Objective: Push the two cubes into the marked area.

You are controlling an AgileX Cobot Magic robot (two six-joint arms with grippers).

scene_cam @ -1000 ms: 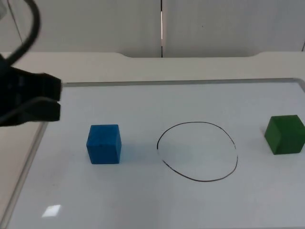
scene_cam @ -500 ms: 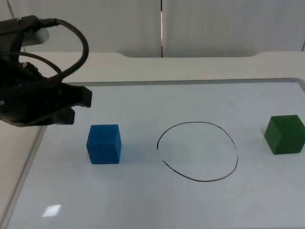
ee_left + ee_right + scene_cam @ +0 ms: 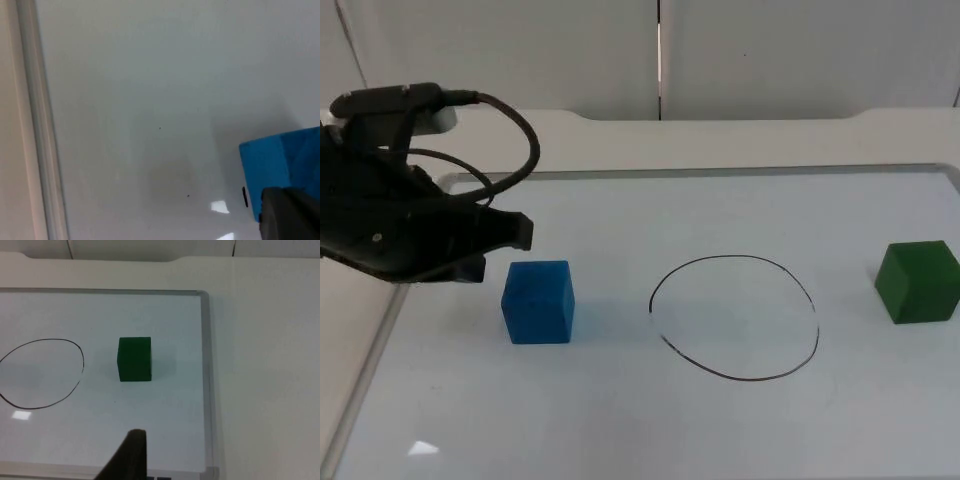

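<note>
A blue cube [image 3: 538, 302] rests on the whiteboard [image 3: 620, 420], left of a hand-drawn black oval [image 3: 735, 317]. At the board's right stands a green cube [image 3: 918, 282], outside the oval. My left gripper [image 3: 506, 243] hovers just behind and left of the blue cube, apart from it. The left wrist view catches the blue cube [image 3: 280, 165] close by. In the right wrist view, the green cube [image 3: 134, 359] sits between the oval [image 3: 40, 372] and the board's frame. My right gripper [image 3: 131, 455] waits well short of it.
A grey metal frame [image 3: 380, 330] runs round the whiteboard; it also shows beside the blue cube as a frame strip [image 3: 37, 125] and near the green cube as a frame edge [image 3: 206, 380]. A cream table top [image 3: 720, 140] lies beyond it, then the partition wall.
My left arm has swung in from the picture's left edge, rightward and nearer the blue cube. Both cubes stay where they were.
</note>
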